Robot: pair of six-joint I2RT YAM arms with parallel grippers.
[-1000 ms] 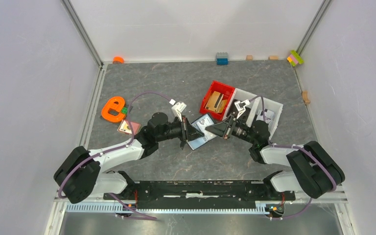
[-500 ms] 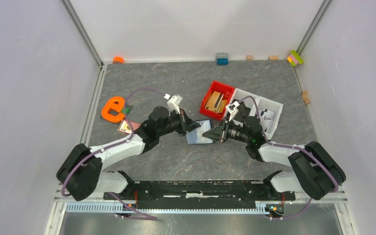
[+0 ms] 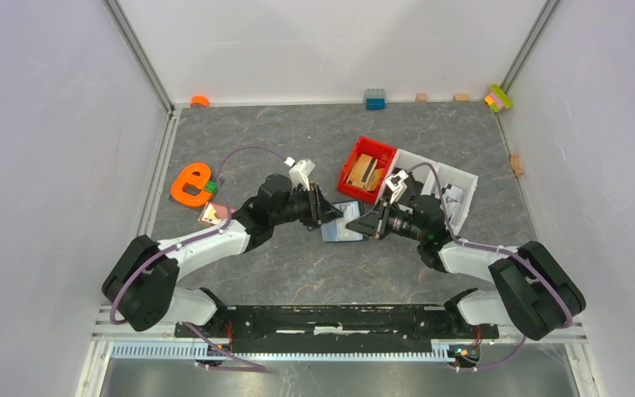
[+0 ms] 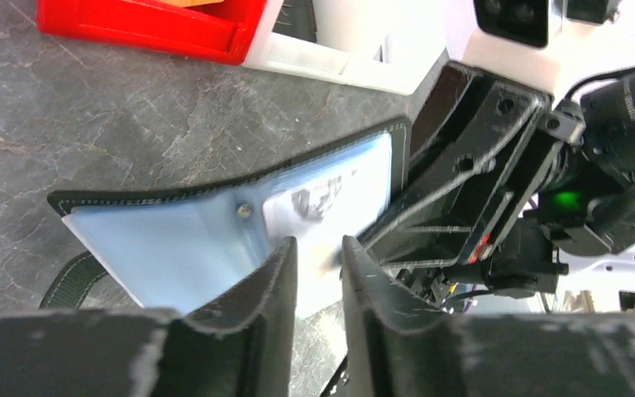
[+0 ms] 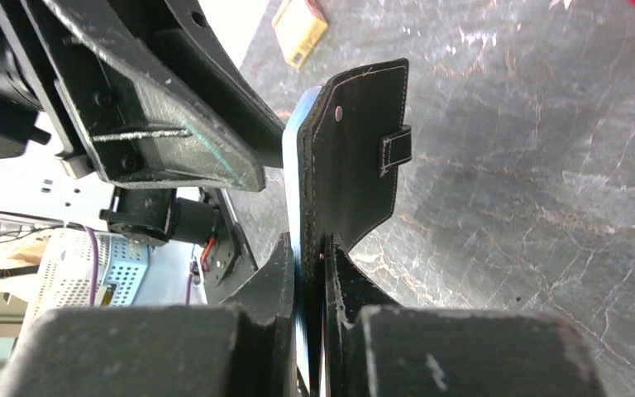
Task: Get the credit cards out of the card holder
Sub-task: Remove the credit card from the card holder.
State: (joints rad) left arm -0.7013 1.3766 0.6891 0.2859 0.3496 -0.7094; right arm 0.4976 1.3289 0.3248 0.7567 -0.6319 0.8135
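Note:
The black card holder [image 3: 341,225] hangs open just above the table between both arms, its pale blue inside [image 4: 174,248] facing my left wrist camera. A greyish-white card [image 4: 331,197] sits in its right pocket. My left gripper [image 4: 318,258] is at the holder's near edge, its jaws a narrow gap apart in front of that card's edge, and I see nothing pinched. My right gripper [image 5: 310,248] is shut on the holder's lower edge, black leather outside [image 5: 355,157] and blue lining between its fingers. A small pinkish box [image 3: 212,214] lies flat on the table at the left.
A red bin [image 3: 355,159] with tan wooden blocks and a white bin [image 3: 456,178] stand just behind the holder. An orange e-shaped piece [image 3: 190,184] lies far left. Small bricks [image 3: 374,98] line the back wall. In the left wrist view the right arm [image 4: 496,165] is close.
My left gripper has shifted a little, its shut jaws parting slightly. The right gripper has tightened on the holder, which now sits a little farther right.

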